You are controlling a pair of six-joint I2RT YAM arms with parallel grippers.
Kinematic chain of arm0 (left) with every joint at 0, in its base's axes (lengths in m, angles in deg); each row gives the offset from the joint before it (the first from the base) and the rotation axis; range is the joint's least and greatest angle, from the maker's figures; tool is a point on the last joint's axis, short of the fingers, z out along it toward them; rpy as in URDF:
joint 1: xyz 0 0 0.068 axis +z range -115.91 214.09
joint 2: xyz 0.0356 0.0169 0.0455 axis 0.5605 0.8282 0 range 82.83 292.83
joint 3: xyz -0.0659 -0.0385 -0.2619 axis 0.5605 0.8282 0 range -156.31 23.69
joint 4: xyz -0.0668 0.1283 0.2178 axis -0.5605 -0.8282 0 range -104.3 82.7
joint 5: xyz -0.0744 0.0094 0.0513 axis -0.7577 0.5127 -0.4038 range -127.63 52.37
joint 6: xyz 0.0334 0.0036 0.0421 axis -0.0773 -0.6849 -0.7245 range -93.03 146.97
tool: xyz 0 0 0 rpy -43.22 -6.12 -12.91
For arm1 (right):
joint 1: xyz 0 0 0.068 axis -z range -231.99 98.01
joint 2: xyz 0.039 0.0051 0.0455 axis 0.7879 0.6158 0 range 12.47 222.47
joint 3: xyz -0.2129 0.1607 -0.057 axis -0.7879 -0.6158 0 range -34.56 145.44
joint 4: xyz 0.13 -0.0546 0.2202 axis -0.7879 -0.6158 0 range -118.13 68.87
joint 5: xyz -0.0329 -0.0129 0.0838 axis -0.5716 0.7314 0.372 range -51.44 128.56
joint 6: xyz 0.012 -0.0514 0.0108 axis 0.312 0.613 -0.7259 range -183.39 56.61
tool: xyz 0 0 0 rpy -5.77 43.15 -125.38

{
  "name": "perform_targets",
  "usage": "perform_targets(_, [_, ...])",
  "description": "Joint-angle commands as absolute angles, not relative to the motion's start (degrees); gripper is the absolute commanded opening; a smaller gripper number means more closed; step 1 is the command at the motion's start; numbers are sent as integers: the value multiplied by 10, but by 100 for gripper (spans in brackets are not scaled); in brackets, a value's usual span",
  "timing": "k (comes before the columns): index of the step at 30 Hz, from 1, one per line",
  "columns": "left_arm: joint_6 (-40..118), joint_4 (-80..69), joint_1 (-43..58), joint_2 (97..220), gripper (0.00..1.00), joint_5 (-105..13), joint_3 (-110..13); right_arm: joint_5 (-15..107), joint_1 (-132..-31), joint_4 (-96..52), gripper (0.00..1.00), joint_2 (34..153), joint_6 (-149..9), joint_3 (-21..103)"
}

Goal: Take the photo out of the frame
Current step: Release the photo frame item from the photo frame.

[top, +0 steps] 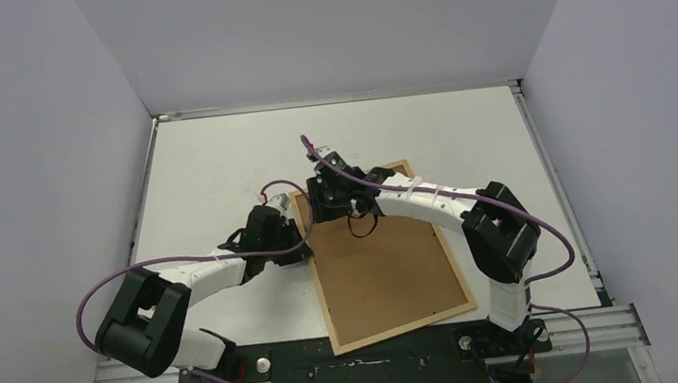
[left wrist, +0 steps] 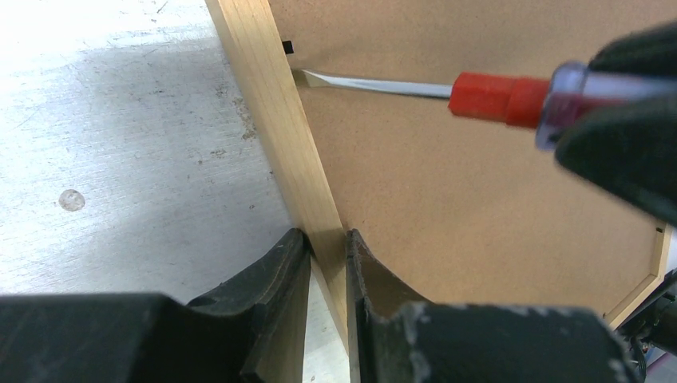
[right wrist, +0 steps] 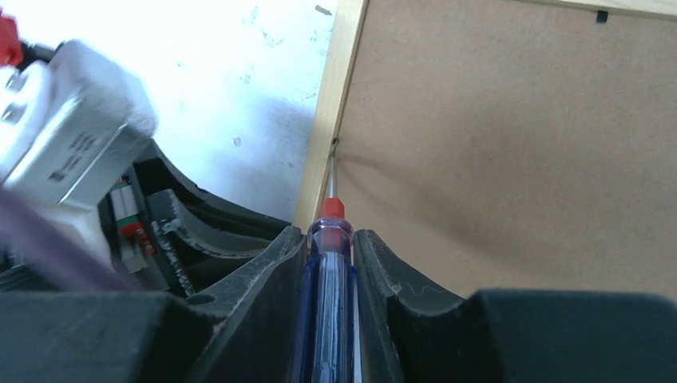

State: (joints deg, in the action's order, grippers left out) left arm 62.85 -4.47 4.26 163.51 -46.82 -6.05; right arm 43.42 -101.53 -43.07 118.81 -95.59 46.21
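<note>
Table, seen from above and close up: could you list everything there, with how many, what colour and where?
frame: one, light wood, lying back up on the table
backing panel: one, brown, inside the frame
screwdriver: one, red and blue handle, tip at the frame's inner edge
table: one, white, under everything
cables: two, purple, along the arms
left gripper: one, black, shut on the frame's edge
right gripper: one, black, shut on the screwdriver

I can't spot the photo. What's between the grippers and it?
The brown backing panel fills the face-down frame, hiding whatever lies beneath. The screwdriver in the right gripper touches the panel's left edge.
</note>
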Motion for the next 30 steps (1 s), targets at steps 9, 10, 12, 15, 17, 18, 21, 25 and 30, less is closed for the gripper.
perform_targets(9, [615,-108,42,1637,0,-477,-44,622,-906,-246,0,1138,-1046,365])
perform_targets(10, [615,-109,42,1637,0,-477,-44,627,-905,-237,0,1141,-1051,360])
perform_targets(12, [614,-110,42,1635,0,-477,-44,637,-905,-217,0,1144,-1064,349])
perform_targets(15, [614,-112,42,1633,0,-476,-44,648,-905,-191,0,1149,-1075,339])
perform_targets(17, [615,-113,42,1631,0,-476,-44,651,-904,-189,0,1150,-1075,335])
perform_targets(18, [615,-114,42,1629,0,-476,-43,653,-903,-189,0,1151,-1074,333])
perform_targets(21, [615,-116,42,1626,0,-473,-41,659,-895,-187,0,1149,-1073,325])
perform_targets(25, [616,-118,42,1621,0,-471,-40,662,-880,-189,0,1140,-1071,321])
perform_targets(30, [615,-120,42,1620,0,-471,-41,665,-867,-192,0,1130,-1069,315])
